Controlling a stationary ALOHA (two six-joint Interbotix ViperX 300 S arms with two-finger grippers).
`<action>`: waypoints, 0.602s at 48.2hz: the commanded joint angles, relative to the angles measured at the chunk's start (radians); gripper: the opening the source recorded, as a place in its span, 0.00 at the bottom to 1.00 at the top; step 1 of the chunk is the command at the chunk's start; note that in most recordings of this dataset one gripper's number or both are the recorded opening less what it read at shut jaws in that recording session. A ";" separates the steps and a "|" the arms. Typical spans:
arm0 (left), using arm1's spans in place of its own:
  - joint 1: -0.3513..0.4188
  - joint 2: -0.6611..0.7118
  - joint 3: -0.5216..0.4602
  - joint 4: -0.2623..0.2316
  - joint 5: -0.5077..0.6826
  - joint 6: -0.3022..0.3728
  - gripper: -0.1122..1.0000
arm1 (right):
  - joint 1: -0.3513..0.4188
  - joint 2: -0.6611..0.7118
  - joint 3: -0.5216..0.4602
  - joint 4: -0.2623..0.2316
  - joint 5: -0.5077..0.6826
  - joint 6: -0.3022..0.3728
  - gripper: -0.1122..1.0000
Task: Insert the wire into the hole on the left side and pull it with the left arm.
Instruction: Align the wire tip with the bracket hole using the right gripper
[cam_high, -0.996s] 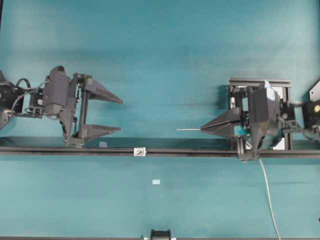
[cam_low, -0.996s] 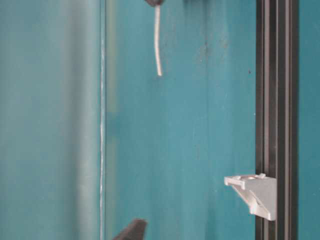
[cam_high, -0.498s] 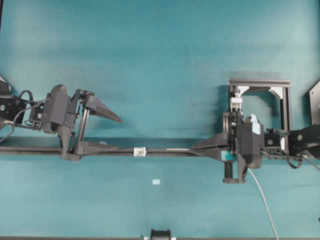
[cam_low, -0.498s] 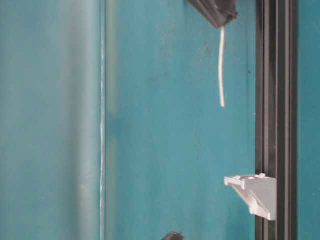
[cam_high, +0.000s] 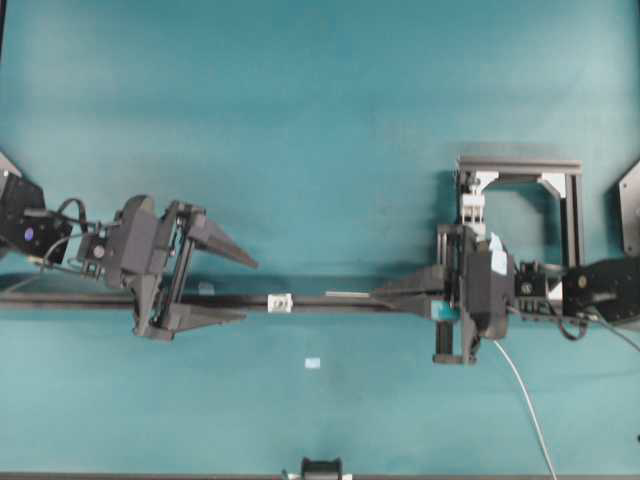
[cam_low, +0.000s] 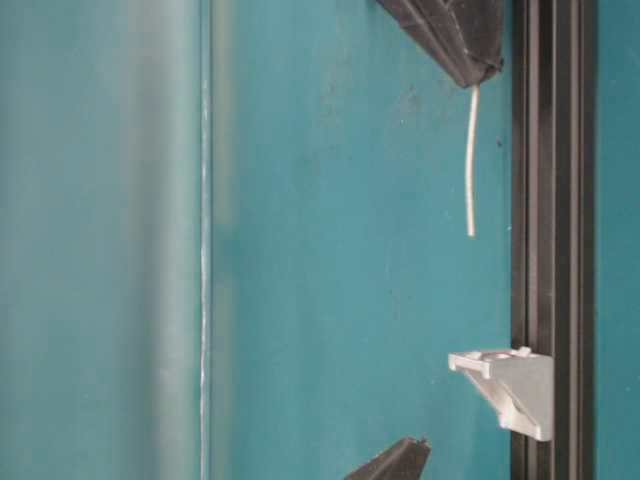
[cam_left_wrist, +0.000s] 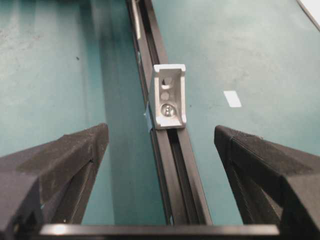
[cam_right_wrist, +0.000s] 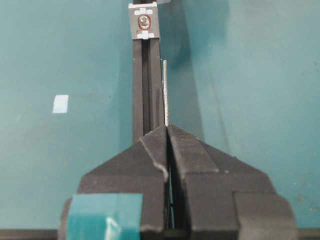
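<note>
Right tool (cam_high: 385, 294), clamped on the wire (cam_high: 345, 294), moved nearer the hole (cam_high: 281, 302); left tool (cam_high: 247, 290) apart.

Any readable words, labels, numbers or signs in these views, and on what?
None can be read in any view.
Pale tape square on the teal table: blank.
Teal tape on the right gripper: blank.
White bracket on the black rail: no markings.

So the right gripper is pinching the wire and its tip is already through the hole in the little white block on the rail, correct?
Not quite. The right gripper is pinching the wire, but the table-level view shows its tip short of the white block on the rail, not yet through the hole.
</note>
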 joint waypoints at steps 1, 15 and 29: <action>-0.006 -0.009 -0.011 -0.002 -0.011 -0.002 0.72 | 0.003 -0.003 -0.012 0.002 -0.021 -0.002 0.11; -0.006 -0.009 -0.006 -0.002 -0.011 -0.002 0.72 | 0.003 0.014 -0.012 -0.002 -0.025 -0.003 0.11; -0.006 -0.009 -0.006 0.002 -0.011 -0.002 0.72 | 0.003 0.028 -0.018 -0.014 -0.043 -0.011 0.11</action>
